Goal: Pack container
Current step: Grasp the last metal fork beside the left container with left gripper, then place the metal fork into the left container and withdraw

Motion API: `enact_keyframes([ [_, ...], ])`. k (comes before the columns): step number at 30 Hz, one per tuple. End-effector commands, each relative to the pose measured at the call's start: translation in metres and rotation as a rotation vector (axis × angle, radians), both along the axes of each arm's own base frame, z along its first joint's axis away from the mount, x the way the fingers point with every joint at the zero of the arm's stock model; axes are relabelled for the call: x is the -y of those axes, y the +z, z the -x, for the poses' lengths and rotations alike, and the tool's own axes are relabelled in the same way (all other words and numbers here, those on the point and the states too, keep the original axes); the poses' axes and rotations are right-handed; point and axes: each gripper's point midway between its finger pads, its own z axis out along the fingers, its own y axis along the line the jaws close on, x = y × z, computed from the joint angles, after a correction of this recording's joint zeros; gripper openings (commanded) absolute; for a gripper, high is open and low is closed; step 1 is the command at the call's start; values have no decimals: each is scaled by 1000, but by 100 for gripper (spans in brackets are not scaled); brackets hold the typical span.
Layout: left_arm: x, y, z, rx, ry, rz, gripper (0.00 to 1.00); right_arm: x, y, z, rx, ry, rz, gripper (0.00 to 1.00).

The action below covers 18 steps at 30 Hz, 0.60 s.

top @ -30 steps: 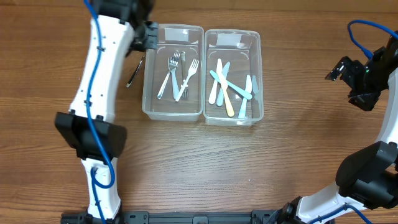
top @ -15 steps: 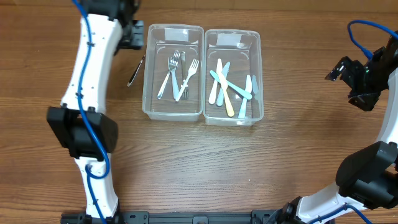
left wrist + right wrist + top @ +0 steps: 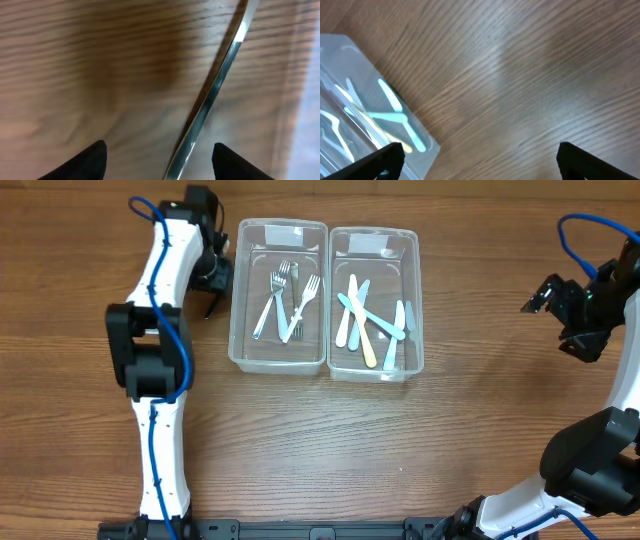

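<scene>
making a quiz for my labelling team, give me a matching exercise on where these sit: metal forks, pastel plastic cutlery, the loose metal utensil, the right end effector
Things
1. metal forks
2. pastel plastic cutlery
3. loose metal utensil
4. right end effector

Places
A. on the table, just outside the left container
B. open above bare wood, off to the right of both containers
C. inside the right container
D. inside the left container

Pairs: 1-D, 2-C, 3-A, 4-B
</scene>
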Motion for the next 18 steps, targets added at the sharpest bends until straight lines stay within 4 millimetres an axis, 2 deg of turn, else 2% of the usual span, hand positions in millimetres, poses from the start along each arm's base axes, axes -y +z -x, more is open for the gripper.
enact_keyframes([
  [1,10,-12,-8,11,-86,31,65,-2,7,1,5,0,0,100],
  [6,17,-18,-17,36,-165,36,58,-4,7,6,-12,0,-8,100],
  [11,28,-17,-27,80,-245,52,58,-5,6,7,-18,0,-11,100],
  [16,37,-28,-29,94,-260,73,57,-7,6,10,-31,0,-17,100],
  [18,39,-35,-26,87,-262,73,50,-7,6,11,-37,0,-20,100],
])
